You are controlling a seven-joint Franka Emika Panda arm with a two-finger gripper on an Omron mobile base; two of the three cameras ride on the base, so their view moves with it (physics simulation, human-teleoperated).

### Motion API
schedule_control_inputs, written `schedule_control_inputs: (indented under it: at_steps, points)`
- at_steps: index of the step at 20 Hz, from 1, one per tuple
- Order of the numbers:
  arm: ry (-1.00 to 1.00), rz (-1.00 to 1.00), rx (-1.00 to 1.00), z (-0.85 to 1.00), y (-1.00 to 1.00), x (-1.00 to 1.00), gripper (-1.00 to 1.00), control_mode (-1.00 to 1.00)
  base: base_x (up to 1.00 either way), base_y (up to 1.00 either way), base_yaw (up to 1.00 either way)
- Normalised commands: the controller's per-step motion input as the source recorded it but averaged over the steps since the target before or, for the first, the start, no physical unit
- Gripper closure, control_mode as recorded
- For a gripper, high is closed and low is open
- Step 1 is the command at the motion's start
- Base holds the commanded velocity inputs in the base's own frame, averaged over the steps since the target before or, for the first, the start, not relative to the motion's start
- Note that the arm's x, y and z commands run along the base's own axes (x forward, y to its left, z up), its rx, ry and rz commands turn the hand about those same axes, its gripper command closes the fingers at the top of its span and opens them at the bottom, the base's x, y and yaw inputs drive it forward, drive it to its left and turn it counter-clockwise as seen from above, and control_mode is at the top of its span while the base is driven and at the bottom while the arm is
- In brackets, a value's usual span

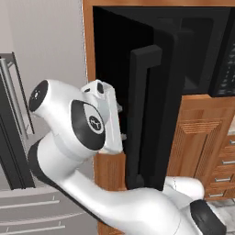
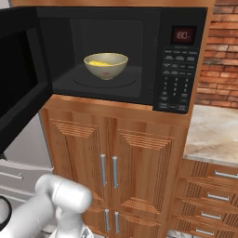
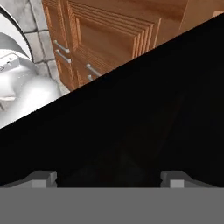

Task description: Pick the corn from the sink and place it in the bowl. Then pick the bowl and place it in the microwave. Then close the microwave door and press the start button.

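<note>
My hand [image 3: 108, 181], fingers spread and empty, faces the black door [image 1: 151, 110] close in front, its bar handle upright, so I push it toward the microwave [image 2: 139, 56] where the bowl [image 2: 106, 65] with the corn [image 2: 98, 62] sits.

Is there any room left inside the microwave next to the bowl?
Yes. In the microwave, the bowl with the corn sits mid-floor. Dark bare floor lies on both sides, toward the left wall and toward the control strip. Right of the cabinet, the stone counter has bare room.
</note>
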Motion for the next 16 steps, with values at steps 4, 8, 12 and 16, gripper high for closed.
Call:
schedule_control_inputs:
  at_steps: [4,8,12,16]
  points:
    - [0.03,-0.06,0.12,0.00,-1.00,0.53,-1.00,-1.00,0.00,0.00,0.00]
    - [0.02,-0.01,0.10,0.00,-1.00,0.61,-1.00,-1.00,0.00,0.00,0.00]
    - [0.02,0.00,0.04,0.01,-0.88,0.68,-1.00,-1.00,0.00,0.00,0.00]
    - [0.00,0.00,0.01,0.01,-0.73,0.68,-1.00,-1.00,0.00,0.00,0.00]
